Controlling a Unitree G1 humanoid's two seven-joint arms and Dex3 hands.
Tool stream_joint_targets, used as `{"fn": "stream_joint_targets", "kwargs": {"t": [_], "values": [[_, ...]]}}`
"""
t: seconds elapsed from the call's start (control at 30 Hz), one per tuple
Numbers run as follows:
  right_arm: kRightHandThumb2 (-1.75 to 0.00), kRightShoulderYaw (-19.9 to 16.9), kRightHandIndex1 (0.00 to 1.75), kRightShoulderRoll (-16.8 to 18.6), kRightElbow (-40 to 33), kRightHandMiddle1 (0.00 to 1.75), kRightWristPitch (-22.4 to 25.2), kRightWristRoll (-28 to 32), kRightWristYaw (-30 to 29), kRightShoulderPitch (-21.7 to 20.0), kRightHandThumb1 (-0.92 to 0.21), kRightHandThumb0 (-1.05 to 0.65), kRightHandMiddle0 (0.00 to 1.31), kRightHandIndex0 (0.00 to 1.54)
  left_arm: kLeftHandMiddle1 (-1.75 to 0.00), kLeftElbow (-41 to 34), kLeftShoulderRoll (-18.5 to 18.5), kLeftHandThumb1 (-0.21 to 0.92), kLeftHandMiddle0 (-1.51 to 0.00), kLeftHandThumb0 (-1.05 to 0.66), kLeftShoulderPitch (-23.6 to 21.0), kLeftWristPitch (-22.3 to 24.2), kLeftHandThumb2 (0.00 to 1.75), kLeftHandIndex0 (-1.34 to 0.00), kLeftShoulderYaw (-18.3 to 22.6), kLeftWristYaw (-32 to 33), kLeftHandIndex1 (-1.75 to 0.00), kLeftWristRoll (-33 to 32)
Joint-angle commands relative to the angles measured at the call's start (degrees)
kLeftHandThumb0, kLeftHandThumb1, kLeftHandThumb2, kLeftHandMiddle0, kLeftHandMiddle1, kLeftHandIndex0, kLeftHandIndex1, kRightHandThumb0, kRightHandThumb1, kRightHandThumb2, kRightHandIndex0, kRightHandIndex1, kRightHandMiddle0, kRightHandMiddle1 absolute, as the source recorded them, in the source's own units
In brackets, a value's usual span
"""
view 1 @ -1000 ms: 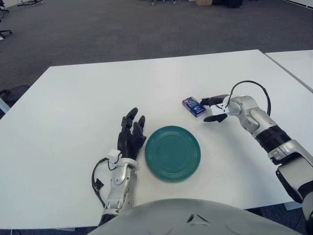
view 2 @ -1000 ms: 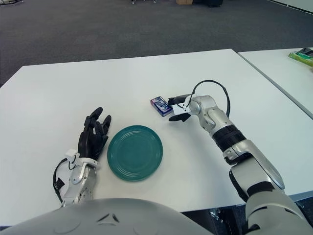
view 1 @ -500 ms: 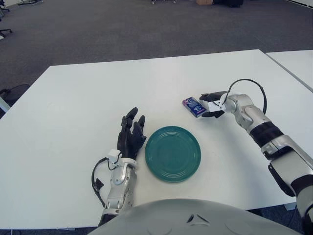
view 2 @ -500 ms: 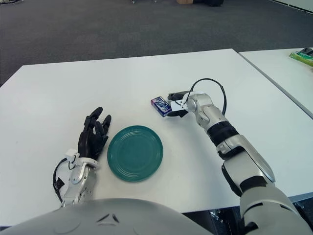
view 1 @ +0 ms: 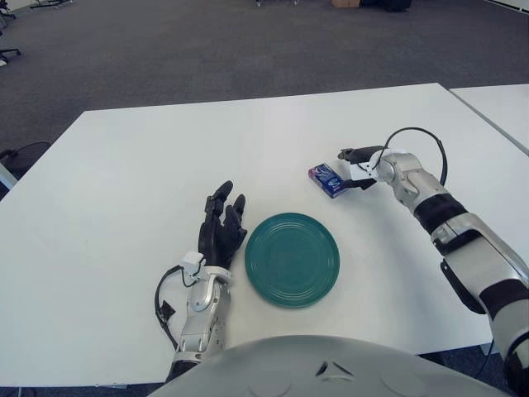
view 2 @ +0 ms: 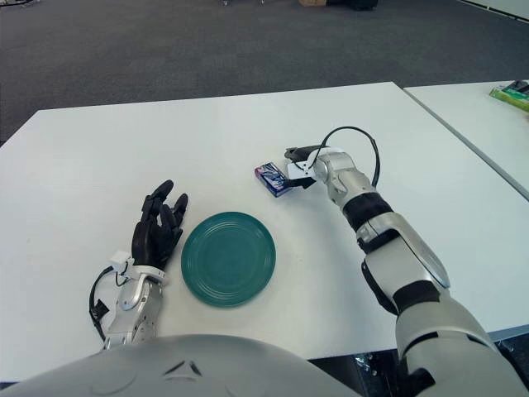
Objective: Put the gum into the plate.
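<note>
The gum, a small blue and purple pack, lies flat on the white table just beyond the upper right of the teal plate. My right hand is at the pack's right end. Its dark fingers are spread, one beyond the pack and one on the near side, and I see no firm grip. The plate holds nothing. My left hand shows just left of the plate with its fingers stretched out and holds nothing.
A second white table stands to the right across a narrow gap, with a green object on it. Grey carpet lies beyond the table's far edge.
My right hand has moved left and away from me, up to the gum's right end. The gum, the plate and my left hand have not moved.
</note>
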Motion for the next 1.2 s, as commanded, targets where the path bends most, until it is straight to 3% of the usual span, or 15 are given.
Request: {"fn": "stream_joint_targets", "kwargs": {"t": [0.0,0.5,0.8,1.0,1.17], "values": [[-0.63,0.3,0.02,0.8,2.2,0.30,-0.6,-0.4,-1.1,-2.5,-0.92,-0.79,0.00,0.31,-0.03,2.0,-3.3,0.92,-0.49,-0.71,1.3,2.7,0.84,-0.09,0.6,0.7,-0.81,-0.3],[-0.57,1.6,0.02,1.6,4.6,0.37,-2.3,-0.4,-1.9,-4.3,-0.92,-0.80,0.00,0.33,-0.03,1.8,-3.4,0.92,-0.49,-0.71,1.7,2.3,0.83,-0.09,0.4,0.6,-0.81,0.1],[-0.60,1.0,0.01,-0.2,-3.3,0.37,-1.3,0.5,3.9,-2.3,-0.92,-0.84,0.00,0.31,-0.03,1.8,-3.4,0.92,-0.48,-0.72,1.8,2.2,0.83,-0.09,0.2,0.4,-0.81,0.2],[-0.67,-1.2,0.01,-1.6,-14.9,0.27,4.0,2.2,10.7,1.9,-0.92,-0.87,0.00,0.27,-0.03,1.8,-3.6,0.92,-0.49,-0.71,1.6,2.3,0.84,-0.09,-0.1,0.5,-0.81,0.2],[-0.67,-6.3,0.01,0.6,-27.3,0.22,15.9,5.7,16.1,7.6,-0.92,-0.88,0.00,0.29,-0.02,2.1,-3.8,0.92,-0.48,-0.72,1.2,2.4,0.84,-0.08,-0.4,0.3,-0.80,0.2]]}}
